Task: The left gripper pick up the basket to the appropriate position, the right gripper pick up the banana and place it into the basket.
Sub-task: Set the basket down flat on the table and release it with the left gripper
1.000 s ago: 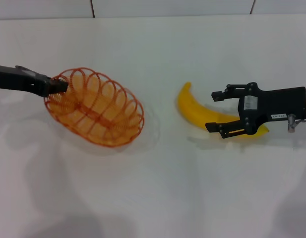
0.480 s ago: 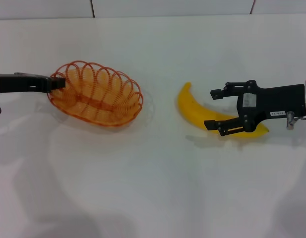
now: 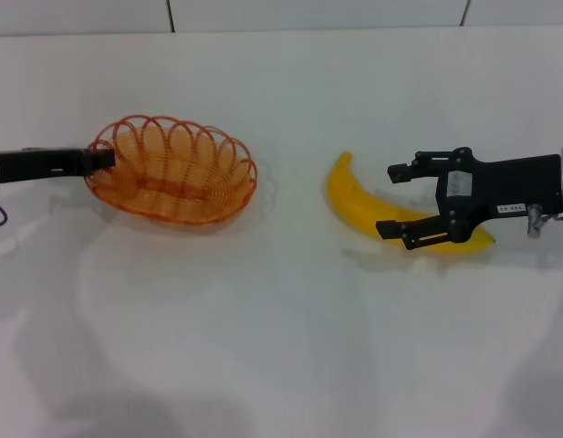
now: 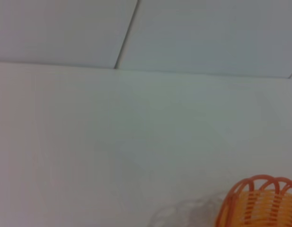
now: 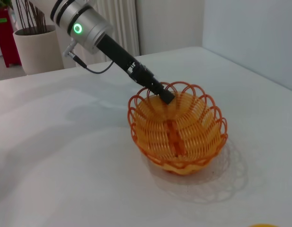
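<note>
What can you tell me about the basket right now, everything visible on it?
The basket is a shallow oval of translucent orange looped wire with a scalloped rim and denser ribbing along its floor. It is empty and sits upright on the white table, on the robot's left, apart from the banana. The left gripper is shut on its rim at the outer end.

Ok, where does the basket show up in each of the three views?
Head view: basket left of centre, left claw at its rim.
Left wrist view: only a piece of its rim in the lower right corner.
Right wrist view: centre, whole.
Shared landmark: the white table.
</note>
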You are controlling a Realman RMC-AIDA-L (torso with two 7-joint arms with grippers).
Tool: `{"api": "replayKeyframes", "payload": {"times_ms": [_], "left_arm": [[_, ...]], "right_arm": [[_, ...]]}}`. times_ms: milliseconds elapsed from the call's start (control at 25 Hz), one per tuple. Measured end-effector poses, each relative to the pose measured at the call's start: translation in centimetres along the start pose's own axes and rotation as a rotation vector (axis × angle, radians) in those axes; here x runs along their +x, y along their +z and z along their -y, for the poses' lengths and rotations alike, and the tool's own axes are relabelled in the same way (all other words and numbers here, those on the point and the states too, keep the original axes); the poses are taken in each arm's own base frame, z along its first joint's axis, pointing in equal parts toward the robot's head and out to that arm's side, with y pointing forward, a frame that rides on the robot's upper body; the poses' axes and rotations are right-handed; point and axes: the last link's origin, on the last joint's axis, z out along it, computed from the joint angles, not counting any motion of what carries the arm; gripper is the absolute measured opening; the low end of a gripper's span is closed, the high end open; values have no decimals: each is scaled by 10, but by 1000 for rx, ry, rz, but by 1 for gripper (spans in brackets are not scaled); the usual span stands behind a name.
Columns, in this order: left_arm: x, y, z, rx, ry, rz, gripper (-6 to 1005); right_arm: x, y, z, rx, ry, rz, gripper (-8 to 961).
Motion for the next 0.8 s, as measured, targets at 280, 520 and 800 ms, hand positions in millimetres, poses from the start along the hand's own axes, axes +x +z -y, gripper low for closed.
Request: {"api": "replayKeyframes", "payload": {"times_ms": [280,520,800], "left_arm": [[-5,7,0,12,-11,8,144],[-7,9,0,16,-12,11,169],[-11,13,0,22,-18,17,198]], "right_arm": [[-1,2,-1,-12,-9,-9,861],[0,4,-1,-10,-7,-15,860],[1,6,0,-6,-6,-20,859]]}}
